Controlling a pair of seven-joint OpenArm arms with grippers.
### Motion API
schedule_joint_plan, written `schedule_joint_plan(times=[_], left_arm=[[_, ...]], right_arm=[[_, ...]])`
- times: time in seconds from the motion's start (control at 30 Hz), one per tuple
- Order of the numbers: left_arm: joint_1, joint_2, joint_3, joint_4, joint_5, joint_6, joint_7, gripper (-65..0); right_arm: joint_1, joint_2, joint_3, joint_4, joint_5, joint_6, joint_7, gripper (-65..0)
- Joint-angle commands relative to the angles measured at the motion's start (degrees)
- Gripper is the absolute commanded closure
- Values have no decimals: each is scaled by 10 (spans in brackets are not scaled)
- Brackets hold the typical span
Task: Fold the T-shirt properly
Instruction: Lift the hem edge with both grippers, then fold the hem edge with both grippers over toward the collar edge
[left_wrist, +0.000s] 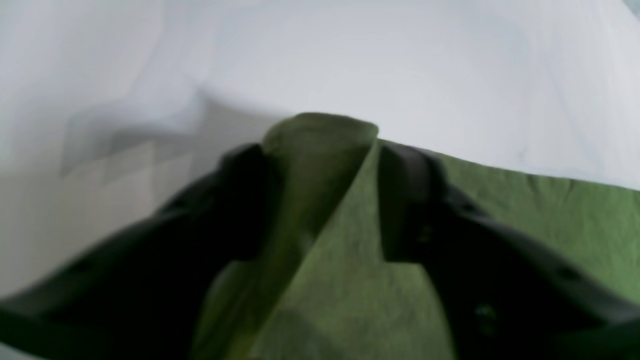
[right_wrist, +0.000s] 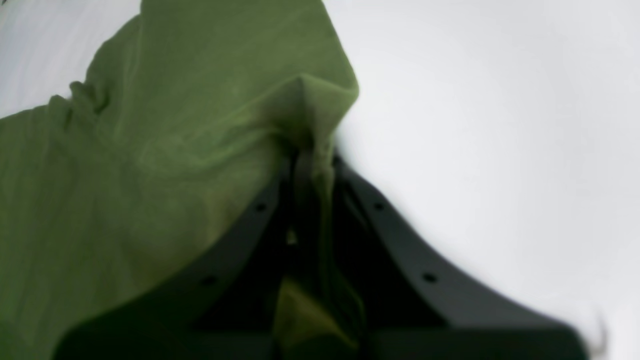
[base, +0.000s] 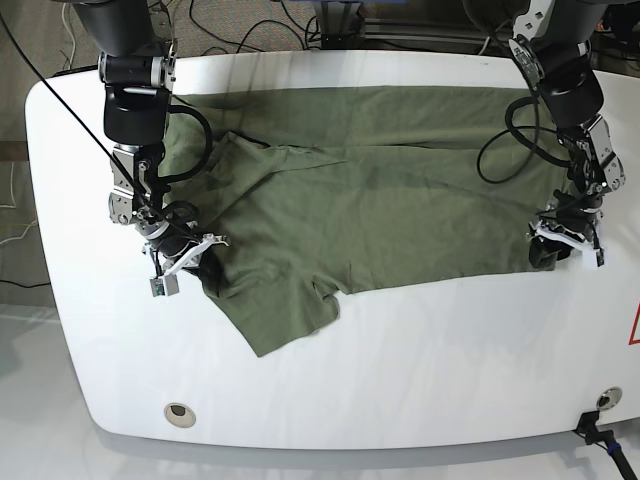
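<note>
The olive-green T-shirt lies spread across the white table, partly folded, with a sleeve sticking out toward the front. My left gripper is at the shirt's right edge, closing on a pinch of the fabric. My right gripper is at the shirt's left front edge, shut on a bunched fold of the cloth. In the right wrist view the cloth hangs to the left of the fingers.
Cables run along the floor behind the table. A round hole is in the table near the front left edge. A red mark sits at the table's right edge.
</note>
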Motion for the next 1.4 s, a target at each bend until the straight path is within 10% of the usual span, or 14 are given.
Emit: schedule_joint_plan(times=[0.0, 0.23, 0.67, 1.37], left_arm=[[-12, -10, -1, 8, -5, -4, -2, -220], [-14, -10, -2, 8, -5, -4, -6, 0], [-8, -10, -1, 80, -4, -3, -3, 0], [147, 12, -1, 367, -5, -5, 67, 0]], right_arm=[[6, 5, -1, 3, -13, 0, -20, 0], [6, 4, -1, 4, -13, 0, -20, 0], [4, 21, 4, 52, -10, -2, -1, 0], [-206, 19, 97, 569, -12, -3, -217, 0]])
